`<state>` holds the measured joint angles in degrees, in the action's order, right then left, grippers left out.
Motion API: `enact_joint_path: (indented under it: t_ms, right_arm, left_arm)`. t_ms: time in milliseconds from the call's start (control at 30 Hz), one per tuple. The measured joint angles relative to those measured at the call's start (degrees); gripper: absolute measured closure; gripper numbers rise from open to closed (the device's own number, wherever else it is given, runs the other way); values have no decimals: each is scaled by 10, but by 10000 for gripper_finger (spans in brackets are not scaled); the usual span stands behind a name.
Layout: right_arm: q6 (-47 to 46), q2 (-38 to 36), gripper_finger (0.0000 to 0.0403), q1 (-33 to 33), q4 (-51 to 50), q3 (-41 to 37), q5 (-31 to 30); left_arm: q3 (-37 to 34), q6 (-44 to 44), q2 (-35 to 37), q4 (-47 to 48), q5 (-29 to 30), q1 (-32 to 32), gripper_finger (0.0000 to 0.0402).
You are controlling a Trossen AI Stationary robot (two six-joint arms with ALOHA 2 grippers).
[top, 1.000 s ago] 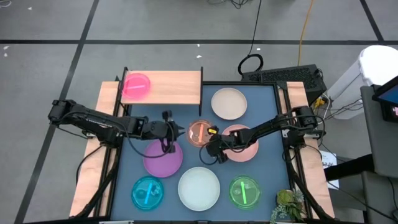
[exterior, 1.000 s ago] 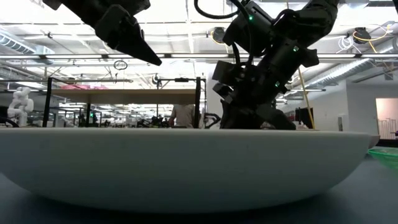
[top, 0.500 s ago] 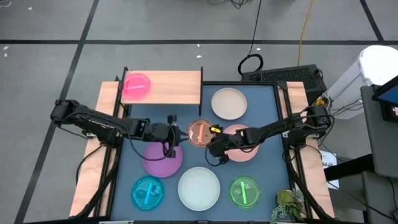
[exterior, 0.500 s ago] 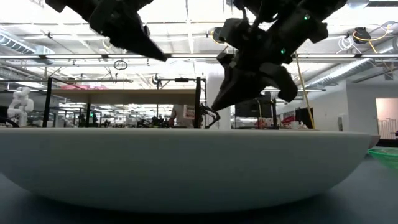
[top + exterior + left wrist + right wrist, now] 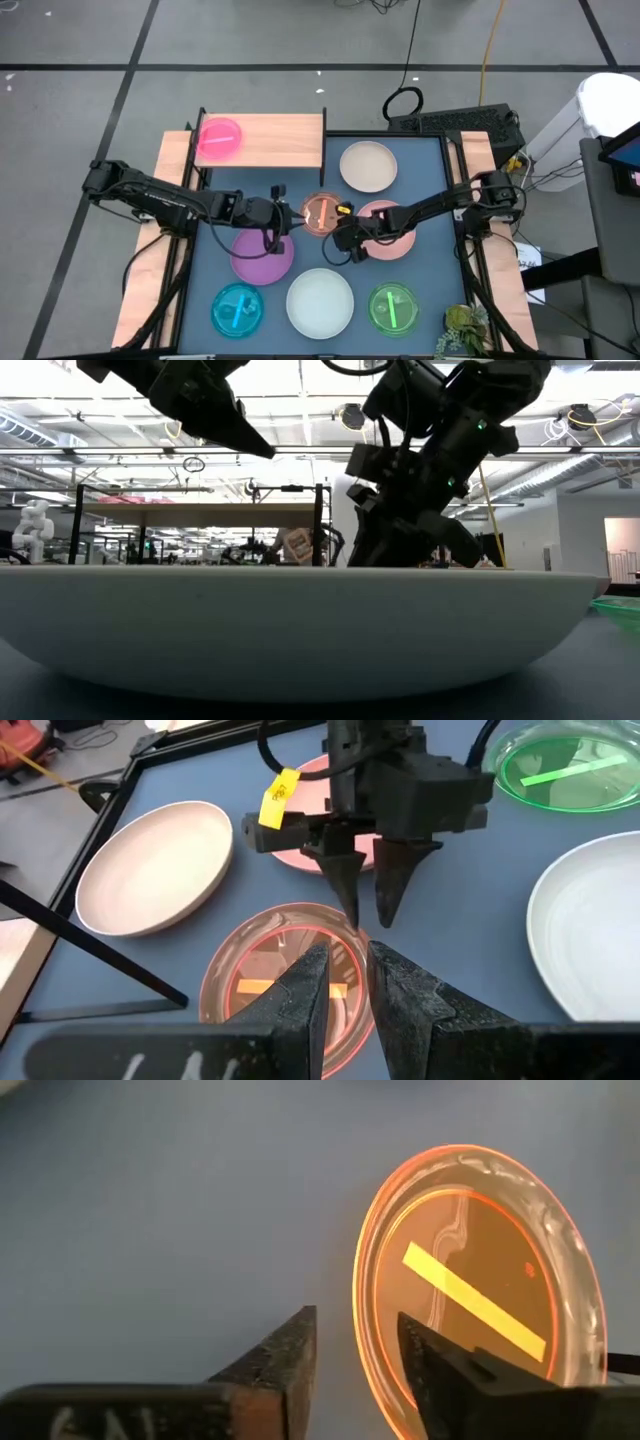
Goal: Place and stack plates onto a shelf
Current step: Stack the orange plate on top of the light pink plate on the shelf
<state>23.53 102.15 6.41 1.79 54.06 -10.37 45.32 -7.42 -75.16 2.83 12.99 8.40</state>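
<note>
The translucent orange plate (image 5: 320, 213) lies flat on the blue table top, mid-table. My right gripper (image 5: 368, 915) is open and points down at the plate's near-right rim, one finger over the plate and one over the table outside it. My left gripper (image 5: 292, 213) hovers well above the plate's left side (image 5: 270, 985), its fingers a narrow gap apart with nothing between them. A magenta plate (image 5: 219, 137) rests on the light-wood shelf (image 5: 275, 140) at the far left. My right gripper's fingers (image 5: 290, 1350) come from above on a slant and stand either side of the orange plate's rim (image 5: 360, 1330). Whether they touch the rim I cannot tell. The plate stays flat on the table.
Around the orange plate lie a cream plate (image 5: 368, 165), a pink plate (image 5: 392, 240) under my right arm, a purple plate (image 5: 262, 255), a pale white plate (image 5: 320, 303), a cyan plate (image 5: 238, 310) and a green plate (image 5: 392, 307). The shelf's right half is bare wood.
My right gripper rose clear of the table beside the orange plate and then came back down to the plate's rim. The orange plate has stayed where it was.
</note>
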Motion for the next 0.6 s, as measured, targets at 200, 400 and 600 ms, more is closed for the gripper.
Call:
enact_joint_path:
  t_ms: [200,400,600]
  right_arm:
    - [-2,10,273,-12,-4,0,0]
    - [-1,35,297,-19,3,2,-1]
    - [-1,37,338,-19,2,2,0]
  left_arm:
    - [0,0,0,0,0,0,323]
    - [0,0,0,0,0,0,323]
    - [0,0,0,1,0,-1,323]
